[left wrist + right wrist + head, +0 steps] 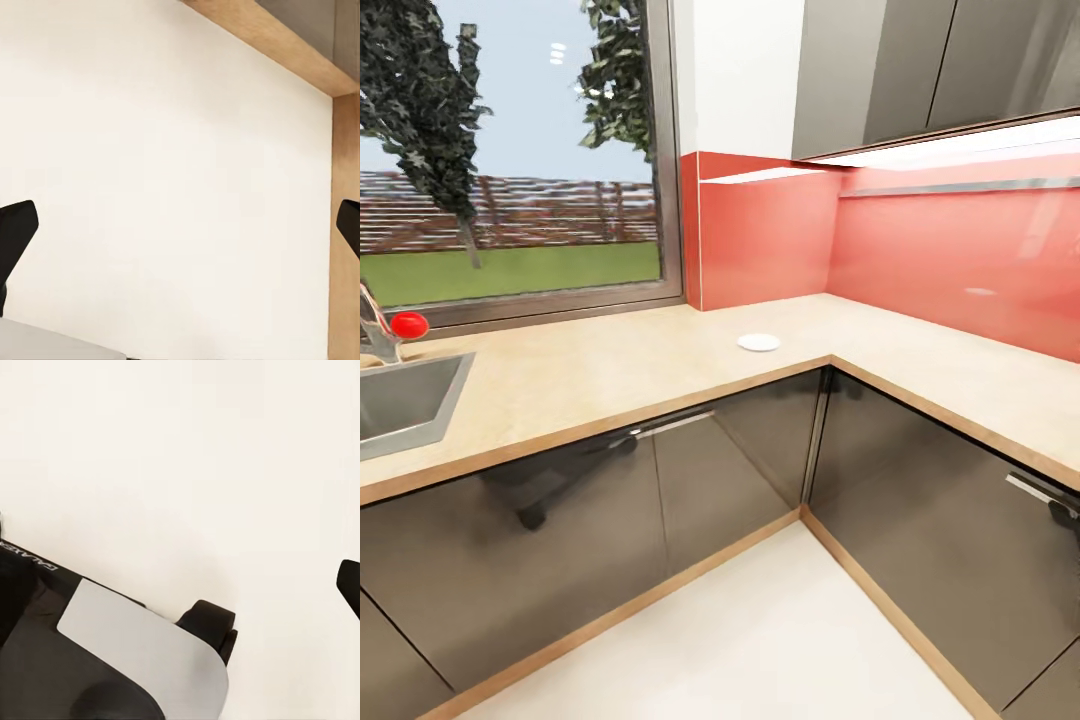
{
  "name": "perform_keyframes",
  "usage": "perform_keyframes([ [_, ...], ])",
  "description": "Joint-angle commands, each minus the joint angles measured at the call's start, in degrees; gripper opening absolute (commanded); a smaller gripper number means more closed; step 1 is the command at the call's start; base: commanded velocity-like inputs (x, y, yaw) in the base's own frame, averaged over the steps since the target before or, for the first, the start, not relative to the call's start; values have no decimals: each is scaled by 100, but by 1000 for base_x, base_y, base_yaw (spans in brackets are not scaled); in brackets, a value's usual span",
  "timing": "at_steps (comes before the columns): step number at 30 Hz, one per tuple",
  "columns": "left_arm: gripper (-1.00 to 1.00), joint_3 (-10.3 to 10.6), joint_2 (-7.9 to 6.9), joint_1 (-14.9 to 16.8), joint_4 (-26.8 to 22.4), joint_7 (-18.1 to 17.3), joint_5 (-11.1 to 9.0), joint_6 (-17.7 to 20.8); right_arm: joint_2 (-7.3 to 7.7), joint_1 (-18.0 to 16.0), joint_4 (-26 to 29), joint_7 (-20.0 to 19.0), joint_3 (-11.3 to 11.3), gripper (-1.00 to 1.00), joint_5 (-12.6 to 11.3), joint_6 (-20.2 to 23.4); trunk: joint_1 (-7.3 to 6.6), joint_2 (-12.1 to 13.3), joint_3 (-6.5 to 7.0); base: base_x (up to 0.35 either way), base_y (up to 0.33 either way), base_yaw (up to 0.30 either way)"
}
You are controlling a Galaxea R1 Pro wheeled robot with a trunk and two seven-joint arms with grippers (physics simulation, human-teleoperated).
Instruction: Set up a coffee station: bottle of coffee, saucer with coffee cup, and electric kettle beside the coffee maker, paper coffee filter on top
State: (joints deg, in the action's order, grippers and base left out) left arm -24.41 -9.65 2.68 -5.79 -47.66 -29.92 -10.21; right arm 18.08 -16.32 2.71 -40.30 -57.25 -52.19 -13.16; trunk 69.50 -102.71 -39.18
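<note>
A small flat white saucer (758, 342) lies on the beige countertop (610, 370), near the inner corner below the red backsplash. The coffee maker, coffee bottle, filter, cup and kettle are out of view. In the left wrist view my left gripper (180, 232) is open, its black fingertips (16, 232) far apart over pale floor, with nothing between them. In the right wrist view my right gripper (180, 585) also hangs open above the floor, one dark fingertip (349, 585) showing at the frame's edge.
The L-shaped counter wraps a corner, with dark glossy cabinet doors (610, 510) below and upper cabinets (920, 70) above. A steel sink (400, 400) and a faucet with a red knob (408, 324) sit at the left under a window. My own base (112, 660) shows below the right gripper.
</note>
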Motion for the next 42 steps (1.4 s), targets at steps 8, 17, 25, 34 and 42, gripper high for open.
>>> perform_keyframes([
  [8,100,64,458,4,-994,-86,549,-48,-1,-560,1276,5,62,100,-130,300,-1,-3,-6,0,-1,0],
  [17,100,54,672,4,-2621,-366,734,1550,158,-1050,2794,200,1110,100,-168,1375,-1,-3,-6,0,0,0],
  [25,100,52,1130,4,-4818,-446,740,3386,434,-2160,4131,784,1990,100,-167,2576,-1,-3,-6,0,0,0],
  [34,100,206,1772,4,-7022,-447,715,4765,512,-2862,5510,1710,3240,100,-121,4068,-1,-3,-6,0,0,0],
  [42,100,921,1965,1854,-8117,-49,-290,6265,1312,-4740,5761,2464,4037,100,340,5881,-1,-3,-6,0,0,0],
])
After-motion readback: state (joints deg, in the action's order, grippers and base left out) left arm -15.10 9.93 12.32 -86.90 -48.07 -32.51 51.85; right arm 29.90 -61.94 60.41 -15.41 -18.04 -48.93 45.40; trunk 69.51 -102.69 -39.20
